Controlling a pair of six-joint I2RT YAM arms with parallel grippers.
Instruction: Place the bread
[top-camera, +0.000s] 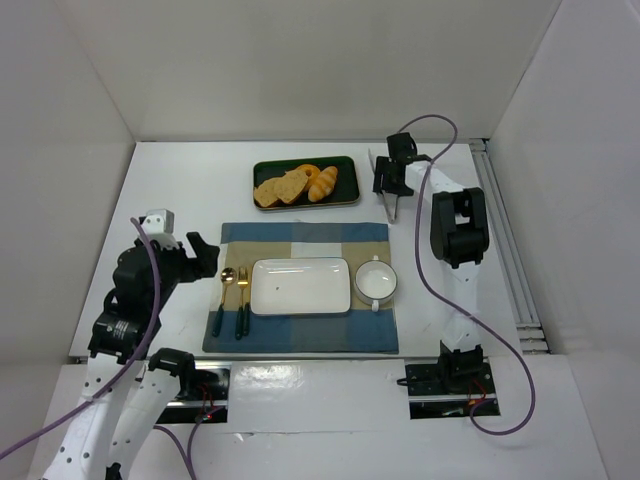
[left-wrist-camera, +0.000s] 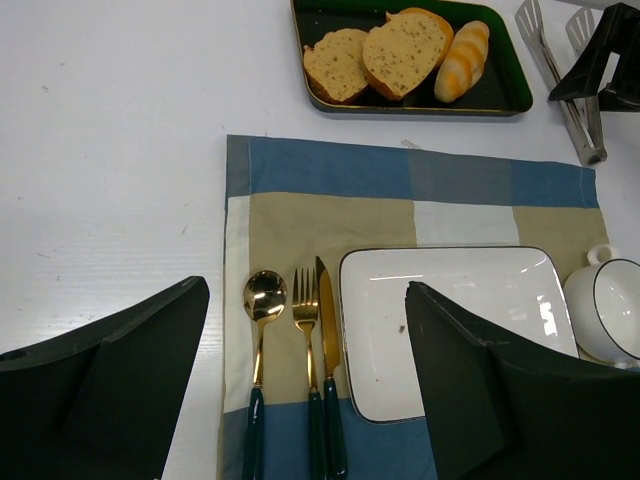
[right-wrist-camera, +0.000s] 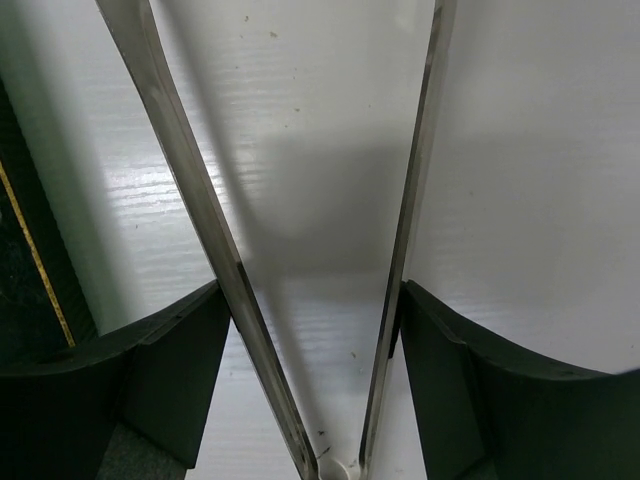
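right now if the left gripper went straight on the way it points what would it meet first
Likely the back wall, passing above the things on the table; depth is unclear.

A blue-and-tan checked placemat (top-camera: 300, 240) lies by the middle of the near edge. On it are a white rectangular plate (top-camera: 300, 286), a white two-handled cup (top-camera: 376, 281) to the right, and a gold spoon (top-camera: 225, 295), fork (top-camera: 242, 290) and knife (left-wrist-camera: 327, 370) to the left. Toward the far edge sits a dark green tray (top-camera: 347, 180) holding toast slices (top-camera: 280, 188). Metal tongs (top-camera: 390, 208) are just off its right end.
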